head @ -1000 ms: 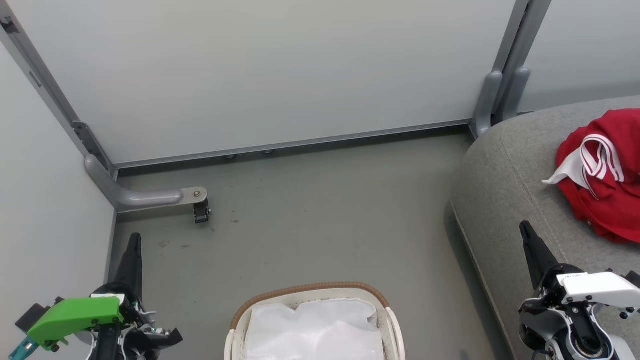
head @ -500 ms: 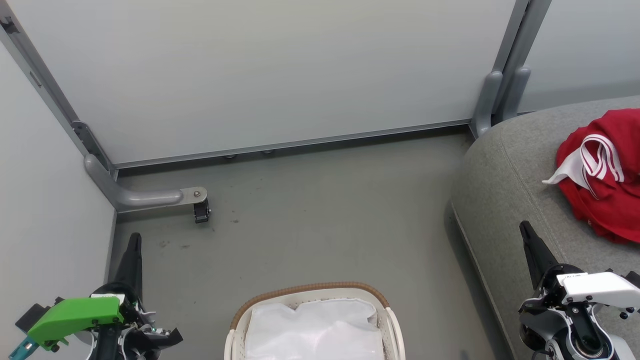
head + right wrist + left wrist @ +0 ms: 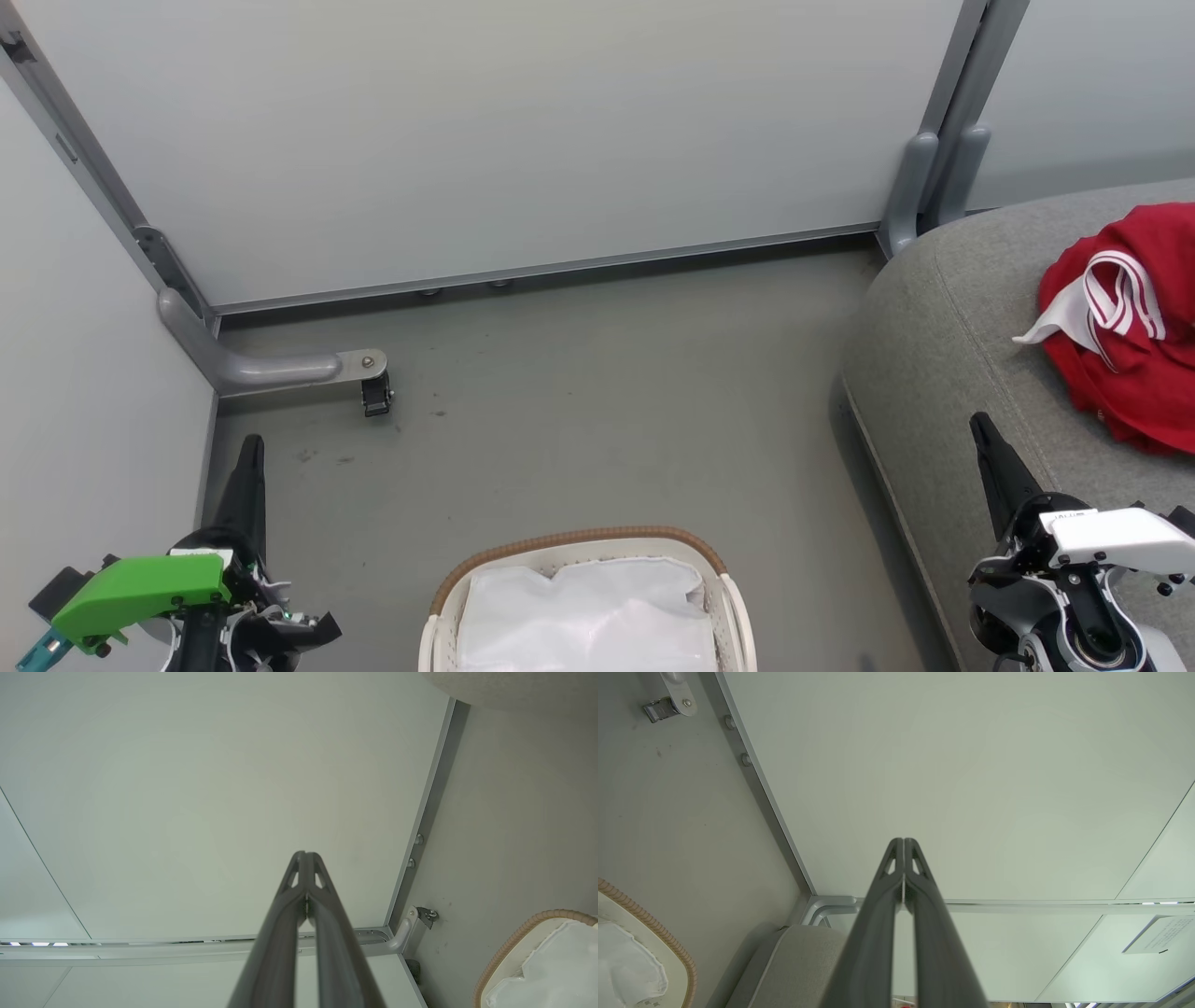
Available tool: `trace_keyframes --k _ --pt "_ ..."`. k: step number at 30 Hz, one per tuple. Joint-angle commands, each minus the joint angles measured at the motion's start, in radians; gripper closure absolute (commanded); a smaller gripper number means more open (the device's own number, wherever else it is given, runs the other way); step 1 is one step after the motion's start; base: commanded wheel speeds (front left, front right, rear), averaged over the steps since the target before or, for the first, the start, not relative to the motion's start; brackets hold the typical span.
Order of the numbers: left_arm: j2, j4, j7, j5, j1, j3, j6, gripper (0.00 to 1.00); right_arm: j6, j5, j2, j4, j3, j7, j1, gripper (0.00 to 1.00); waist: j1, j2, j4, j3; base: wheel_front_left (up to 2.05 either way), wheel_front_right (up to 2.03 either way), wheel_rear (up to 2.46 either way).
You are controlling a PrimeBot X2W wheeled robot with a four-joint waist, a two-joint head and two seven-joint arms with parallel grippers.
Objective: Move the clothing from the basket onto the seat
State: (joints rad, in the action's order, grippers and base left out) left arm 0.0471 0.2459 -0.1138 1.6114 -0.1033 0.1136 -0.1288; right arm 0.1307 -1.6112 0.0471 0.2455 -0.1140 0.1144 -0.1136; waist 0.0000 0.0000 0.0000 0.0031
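Here, one heap of red clothing (image 3: 1134, 355) with white stripes lies on the single grey seat (image 3: 943, 373) at the right, one basket (image 3: 579, 539) stands on the floor (image 3: 607, 392) showing its white liner (image 3: 588, 616), and the left gripper (image 3: 251, 444) and right gripper (image 3: 979, 424) both have their fingers pressed together.

Closed right gripper (image 3: 306, 855) (basket (image 3: 556, 913) lower right)

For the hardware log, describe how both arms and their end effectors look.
The left end effector has two long, dark, tapering fingers with triangular cut-outs near the tips; its wrist carries a green cover. The right end effector has matching fingers and a white cover with dark screws.
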Motion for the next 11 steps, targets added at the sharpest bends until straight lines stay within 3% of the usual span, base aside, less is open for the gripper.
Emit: trace_keyframes --k 1,11 --pt "0.006 -0.002 -0.004 0.003 -0.011 0.002 -0.004 1.00 0.000 -0.003 0.006 -0.004 -0.002 0.003 0.010 1.00 0.0000 0.0000 0.000 0.000 0.00 0.00 0.00" --pt "0.006 -0.002 -0.004 0.003 -0.011 0.002 -0.004 1.00 0.000 -0.003 0.006 -0.004 -0.002 0.003 0.010 1.00 0.0000 0.0000 0.000 0.000 0.00 0.00 0.00"
